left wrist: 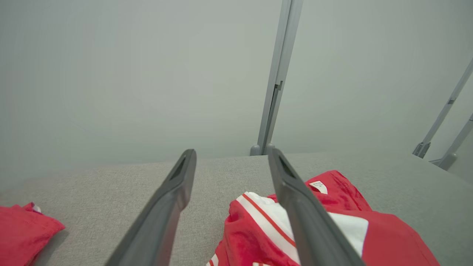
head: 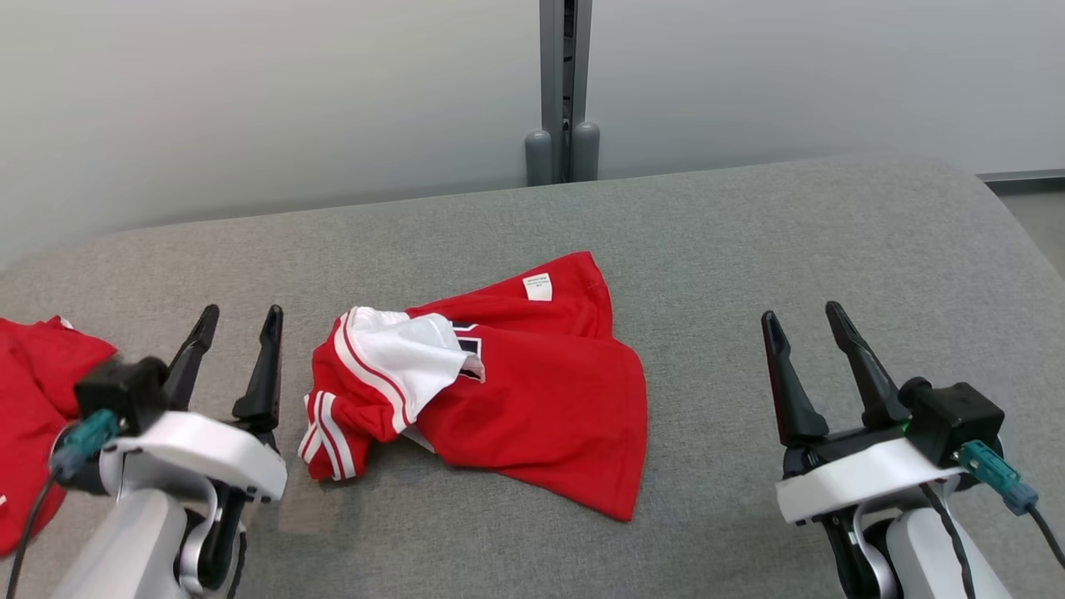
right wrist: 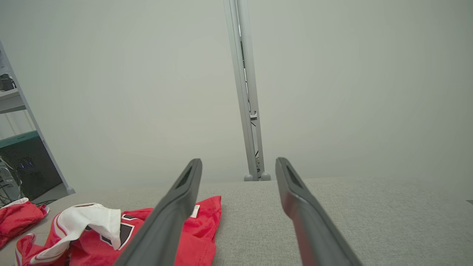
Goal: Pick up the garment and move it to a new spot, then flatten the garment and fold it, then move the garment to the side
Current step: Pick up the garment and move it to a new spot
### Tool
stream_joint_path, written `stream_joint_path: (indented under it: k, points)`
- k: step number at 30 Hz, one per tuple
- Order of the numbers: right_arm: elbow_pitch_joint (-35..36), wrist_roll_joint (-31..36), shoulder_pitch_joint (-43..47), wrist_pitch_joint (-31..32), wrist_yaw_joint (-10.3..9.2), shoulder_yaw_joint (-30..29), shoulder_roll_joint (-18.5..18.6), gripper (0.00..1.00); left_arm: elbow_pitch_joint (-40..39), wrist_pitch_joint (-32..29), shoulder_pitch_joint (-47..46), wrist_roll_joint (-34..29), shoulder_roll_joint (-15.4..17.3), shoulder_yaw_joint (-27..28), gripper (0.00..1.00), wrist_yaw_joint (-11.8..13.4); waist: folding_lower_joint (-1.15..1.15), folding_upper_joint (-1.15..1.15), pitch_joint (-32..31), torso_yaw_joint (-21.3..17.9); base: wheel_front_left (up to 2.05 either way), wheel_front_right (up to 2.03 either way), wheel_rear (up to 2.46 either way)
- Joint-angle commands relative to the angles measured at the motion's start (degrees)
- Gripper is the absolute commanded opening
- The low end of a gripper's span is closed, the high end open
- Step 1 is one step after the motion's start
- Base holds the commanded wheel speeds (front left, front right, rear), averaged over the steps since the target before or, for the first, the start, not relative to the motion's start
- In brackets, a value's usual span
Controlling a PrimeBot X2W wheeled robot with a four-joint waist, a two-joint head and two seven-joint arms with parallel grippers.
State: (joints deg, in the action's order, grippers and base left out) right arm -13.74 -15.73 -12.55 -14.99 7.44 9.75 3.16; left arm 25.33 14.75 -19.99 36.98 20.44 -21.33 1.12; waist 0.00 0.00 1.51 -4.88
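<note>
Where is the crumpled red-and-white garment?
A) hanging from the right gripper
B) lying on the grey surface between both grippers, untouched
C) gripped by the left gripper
B: the red-and-white garment lies on the grey surface, left gripper and right gripper either side of it, jaws open.

Your head view looks forward and down from above the near edge of the grey desk (head: 749, 249), taking in most of its width up to the pale wall (head: 250, 100) and the grey post (head: 566, 83) at the far side. Your left wrist view sits low over the desk's left part, facing the far wall along its own jaws, with the red garment (left wrist: 388, 236) close at its lower right. Your right wrist view sits equally low on the right, facing the same way, garment at its lower left. All three share the garment, the post and the far desk edge
</note>
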Motion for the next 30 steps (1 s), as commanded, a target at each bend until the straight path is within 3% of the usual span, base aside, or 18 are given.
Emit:
stream_joint_path:
  k: [1, 8, 12, 30]
  points:
    - [0.35, 0.06, 0.94, -0.3, 0.09, -0.32, 0.38, 1.0, -2.46, 0.33, 2.48, -0.51, -0.21, 1.09, 1.0, 1.25, 0.0, 0.0, -0.35, 0.34, 0.0, 0.0, 0.0]
    - [1.77, 0.23, 4.3, -0.3, 0.09, -1.67, 0.34, 1.0, -17.59, 0.49, 14.02, -7.03, -3.6, 6.91, 1.0, 5.68, 0.0, 0.0, -0.95, 1.35, 0.0, 0.0, 0.0]
    - [2.08, -0.04, 5.34, -0.29, 0.09, -2.05, 0.21, 1.0, -21.88, 0.42, 19.03, -10.64, -6.23, 10.11, 1.0, 6.41, 0.0, 0.0, -0.87, 1.43, 0.0, 0.0, 0.0]
    - [0.48, -0.91, 5.36, -0.29, 0.09, -1.56, 0.1, 1.0, -22.29, 0.44, 22.01, -17.47, -12.52, 15.79, 1.0, 1.68, 0.0, 0.0, -0.23, 1.9, 0.0, 0.0, 0.0]
